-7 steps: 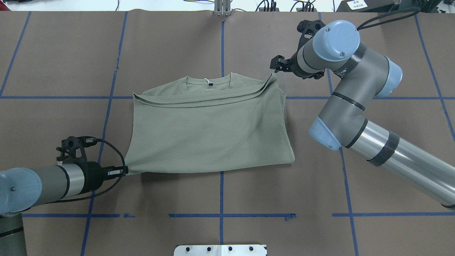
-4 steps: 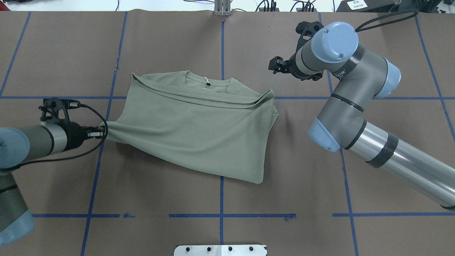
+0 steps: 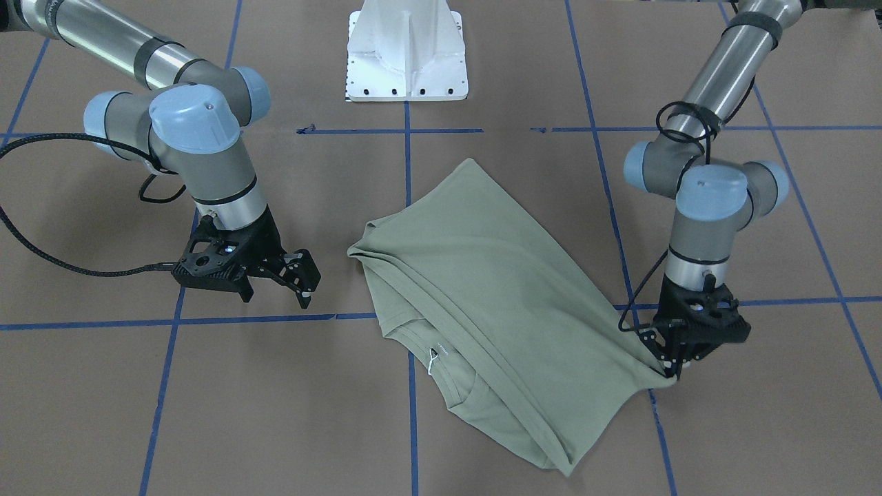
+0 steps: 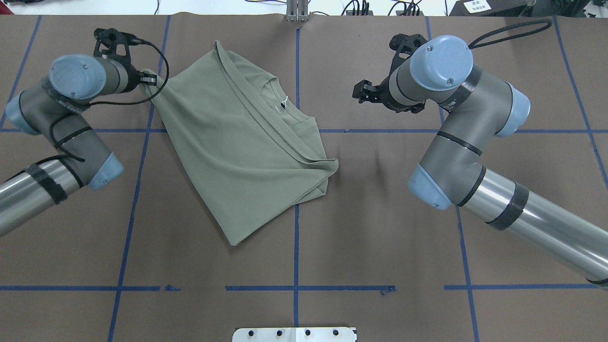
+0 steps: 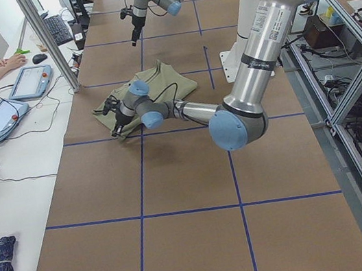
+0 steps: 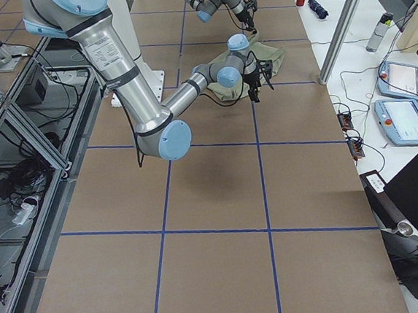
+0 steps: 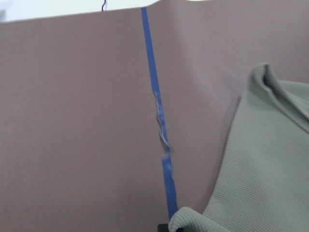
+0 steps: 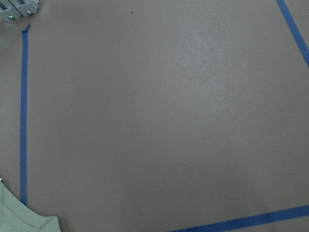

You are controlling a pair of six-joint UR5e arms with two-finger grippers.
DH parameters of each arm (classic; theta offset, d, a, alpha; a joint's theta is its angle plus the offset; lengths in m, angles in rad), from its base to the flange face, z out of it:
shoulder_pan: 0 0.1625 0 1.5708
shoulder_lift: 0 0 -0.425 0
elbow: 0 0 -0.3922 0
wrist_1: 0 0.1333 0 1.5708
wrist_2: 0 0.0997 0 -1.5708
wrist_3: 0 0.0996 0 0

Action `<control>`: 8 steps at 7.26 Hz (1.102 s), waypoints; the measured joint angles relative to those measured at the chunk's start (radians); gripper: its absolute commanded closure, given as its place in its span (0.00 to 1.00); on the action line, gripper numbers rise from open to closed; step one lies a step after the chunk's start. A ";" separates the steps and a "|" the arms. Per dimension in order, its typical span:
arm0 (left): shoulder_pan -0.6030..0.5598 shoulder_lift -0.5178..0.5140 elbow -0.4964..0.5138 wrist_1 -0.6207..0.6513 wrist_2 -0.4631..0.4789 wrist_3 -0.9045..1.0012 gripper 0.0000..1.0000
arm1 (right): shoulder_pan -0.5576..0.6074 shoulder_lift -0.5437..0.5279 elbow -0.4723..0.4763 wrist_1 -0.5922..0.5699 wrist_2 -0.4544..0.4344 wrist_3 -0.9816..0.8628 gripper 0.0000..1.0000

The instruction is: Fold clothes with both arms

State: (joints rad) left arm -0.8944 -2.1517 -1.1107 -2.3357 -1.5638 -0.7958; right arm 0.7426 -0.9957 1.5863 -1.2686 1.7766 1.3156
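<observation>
The brown worktop [image 4: 380, 237] carries a grid of blue tape lines [image 4: 295, 266]. My right arm [image 4: 456, 118] comes in from the near right side and bends back toward the middle. My left arm [image 4: 71, 95] reaches to the far left part of the worktop. The sage-green shirt [image 4: 237, 142] lies folded on the worktop, left of the centre, turned diagonally, with one corner pointing to the near side. Its ribbed neck opens toward the far right. My left fingers [image 3: 667, 362] are clamped on one corner of the shirt, at its far left end, and the cloth is drawn to a point there. My right fingers [image 3: 304, 275] are apart and hold nothing; they hang above bare worktop, well apart from the shirt. Inside the neck a small neck label [image 4: 278, 108] shows, with a white tag string [image 4: 285, 100] beside it.
</observation>
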 measured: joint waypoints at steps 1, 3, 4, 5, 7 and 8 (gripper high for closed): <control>-0.042 -0.078 0.111 -0.005 0.000 0.082 0.67 | -0.003 -0.001 0.008 0.000 -0.001 0.006 0.00; -0.090 -0.098 0.169 -0.076 -0.039 0.209 0.00 | -0.021 0.004 0.013 0.000 -0.004 0.029 0.00; -0.100 -0.069 0.152 -0.137 -0.110 0.226 0.00 | -0.038 0.017 0.010 0.000 -0.011 0.064 0.03; -0.112 -0.021 0.099 -0.185 -0.197 0.225 0.00 | -0.056 0.050 -0.007 -0.002 -0.032 0.124 0.09; -0.121 0.108 -0.082 -0.212 -0.288 0.176 0.00 | -0.093 0.216 -0.179 0.020 -0.098 0.274 0.13; -0.120 0.154 -0.145 -0.215 -0.316 0.158 0.00 | -0.110 0.298 -0.302 0.068 -0.126 0.315 0.13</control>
State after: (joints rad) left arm -1.0146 -1.9979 -1.2558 -2.5508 -1.8798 -0.6373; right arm 0.6324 -0.6972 1.2842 -1.2005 1.6501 1.6308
